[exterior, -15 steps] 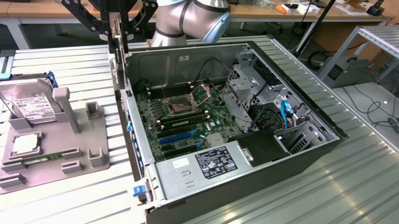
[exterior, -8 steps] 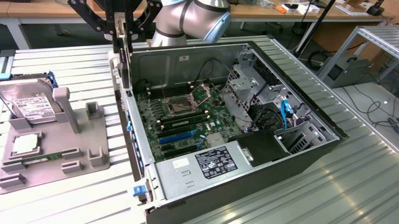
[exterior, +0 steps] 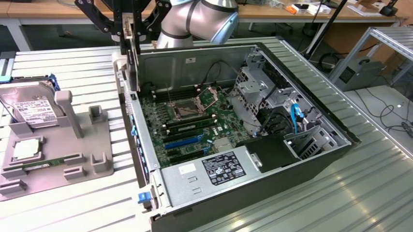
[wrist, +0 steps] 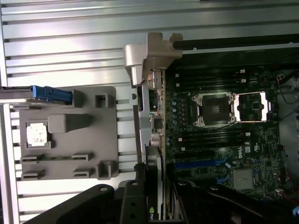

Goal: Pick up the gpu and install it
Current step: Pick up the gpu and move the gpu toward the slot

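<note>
The gpu hangs upright, a thin dark card with its silver bracket on one end. My gripper is shut on its upper part, with black fingers on both sides of the card edge. The card hovers over the rim of the open computer case, at the exterior view's left side of it. Its lower end is level with the top of the case wall, above the motherboard. The blue expansion slots lie further along the board, nearer the camera.
A grey fixture tray lies to the exterior view's left of the case, carrying a silver hard drive, a processor chip and a green memory stick. Inside the case are a power supply, drive cages and cables.
</note>
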### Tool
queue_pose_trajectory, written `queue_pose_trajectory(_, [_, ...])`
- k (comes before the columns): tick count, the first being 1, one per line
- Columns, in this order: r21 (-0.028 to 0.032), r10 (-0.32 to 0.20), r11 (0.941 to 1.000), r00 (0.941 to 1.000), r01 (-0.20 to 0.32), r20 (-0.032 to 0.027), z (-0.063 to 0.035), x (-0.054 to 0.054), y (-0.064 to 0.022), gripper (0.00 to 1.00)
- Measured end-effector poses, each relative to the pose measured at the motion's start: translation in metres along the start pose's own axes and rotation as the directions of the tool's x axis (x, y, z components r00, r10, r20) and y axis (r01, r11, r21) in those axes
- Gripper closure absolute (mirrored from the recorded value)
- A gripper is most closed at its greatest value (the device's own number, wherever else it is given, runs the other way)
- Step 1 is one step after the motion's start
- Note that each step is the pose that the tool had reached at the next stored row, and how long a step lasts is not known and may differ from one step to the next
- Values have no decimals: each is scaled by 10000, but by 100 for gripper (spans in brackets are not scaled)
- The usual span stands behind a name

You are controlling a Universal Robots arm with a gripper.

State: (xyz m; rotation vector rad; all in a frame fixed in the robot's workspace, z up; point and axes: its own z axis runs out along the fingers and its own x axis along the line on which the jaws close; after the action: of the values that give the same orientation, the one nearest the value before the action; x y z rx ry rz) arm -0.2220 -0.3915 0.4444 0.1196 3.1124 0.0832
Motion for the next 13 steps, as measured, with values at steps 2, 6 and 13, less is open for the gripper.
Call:
queue_pose_trajectory(2, [2,0,10000,10000,0,0,0,-15,1,73])
queue_pose_trajectory(6, [4,0,10000,10000,0,0,1,-52,4,73])
queue_pose_trajectory(13, [11,0,10000,10000,0,1,3,-105,8,73])
